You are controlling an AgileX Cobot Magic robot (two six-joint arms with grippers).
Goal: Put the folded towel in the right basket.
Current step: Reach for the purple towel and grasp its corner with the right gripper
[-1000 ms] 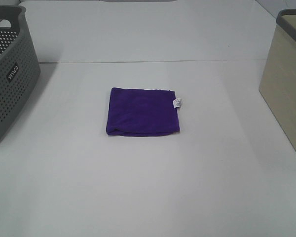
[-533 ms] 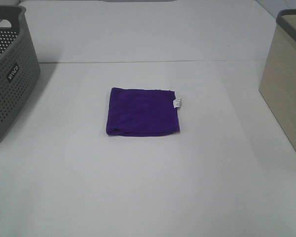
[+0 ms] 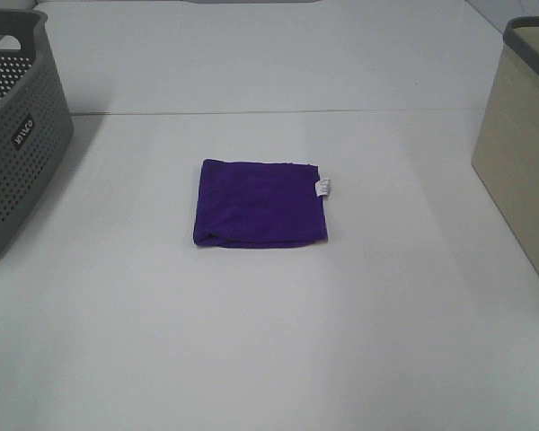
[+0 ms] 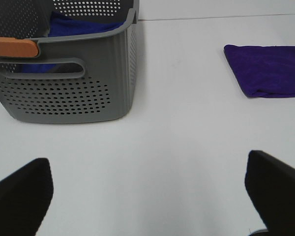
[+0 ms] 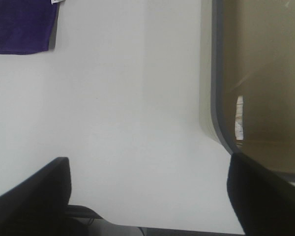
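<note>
Grey perforated basket point(image 3: 18, 135) at the left edge of the bench point(image 3: 269, 359); left gripper point(image 4: 147, 196) near it, spread wide, empty. Purple folded towel point(image 3: 260, 203) flat at the middle, white tag point(image 3: 323, 187) on its right side. Seems light, soft, limp: best to pinch all layers at the near fold. Beige right basket point(image 3: 521, 162) at the right edge; right gripper point(image 5: 147, 196) beside it, wide, empty.

Left tool point(image 4: 147, 196) spread wide, right tool point(image 5: 147, 196) likewise
</note>
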